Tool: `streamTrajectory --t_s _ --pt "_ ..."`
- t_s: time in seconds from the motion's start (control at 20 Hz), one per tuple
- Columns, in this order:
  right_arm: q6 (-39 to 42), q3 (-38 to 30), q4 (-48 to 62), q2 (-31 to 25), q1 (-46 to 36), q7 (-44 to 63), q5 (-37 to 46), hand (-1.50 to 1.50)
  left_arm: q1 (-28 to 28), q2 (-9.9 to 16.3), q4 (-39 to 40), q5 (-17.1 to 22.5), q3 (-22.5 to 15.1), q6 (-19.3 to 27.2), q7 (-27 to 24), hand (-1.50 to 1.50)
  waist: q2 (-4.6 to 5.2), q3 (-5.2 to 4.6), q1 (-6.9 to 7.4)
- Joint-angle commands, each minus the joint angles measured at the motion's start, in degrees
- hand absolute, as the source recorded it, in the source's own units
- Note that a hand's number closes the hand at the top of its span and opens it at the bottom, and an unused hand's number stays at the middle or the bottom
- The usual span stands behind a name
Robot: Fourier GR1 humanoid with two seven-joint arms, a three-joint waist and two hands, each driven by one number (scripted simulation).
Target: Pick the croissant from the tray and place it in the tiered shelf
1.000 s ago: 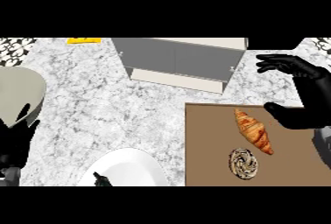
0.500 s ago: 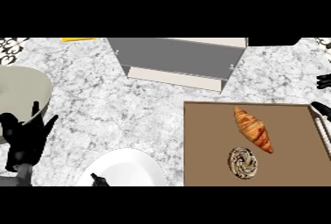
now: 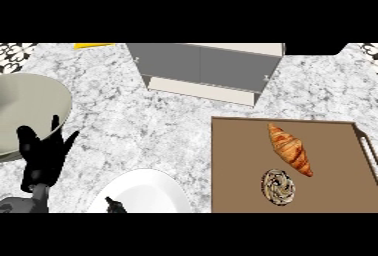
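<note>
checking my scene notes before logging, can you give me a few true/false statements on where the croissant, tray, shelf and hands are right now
1. The croissant lies on the brown tray. True.
2. A round swirled pastry lies on the tray beside the croissant. True.
3. The croissant is on the tiered shelf. False: it is on the tray, apart from the shelf.
4. The right hand is curled round the croissant. False: no right hand shows; the croissant lies free.
5. The left hand shows at the view's left, fingers up and open. True.
</note>
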Motion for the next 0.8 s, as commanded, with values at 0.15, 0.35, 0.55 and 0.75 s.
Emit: streamTrajectory --t_s 0.15,0.35,0.55,0.75 --pt "8.32 2.62 -5.3 -7.45 -2.55 1.95 2.99 -1.5 -1.92 -4.3 2.91 1.36 -2.29 -2.76 2.51 0.0 0.07 -0.95 -1.32" --pt "2.8 3.45 -11.59 -5.26 -1.48 11.94 2.28 -1.5 2.05 -3.92 1.13 1.56 -1.27 -4.17 1.45 0.0 -0.21 -0.95 -0.91" --pt "-2.6 2.21 -19.19 -4.5 -0.84 22.8 -0.76 -1.5 2.84 -4.07 -0.2 1.29 -1.06 -4.41 2.1 0.0 -0.42 -0.98 -1.22" --pt "-9.97 5.92 -24.42 -0.77 -2.55 32.05 3.71 -1.5 1.05 -4.36 1.13 0.63 -0.57 -4.89 2.16 0.0 -0.22 -0.97 -0.89"
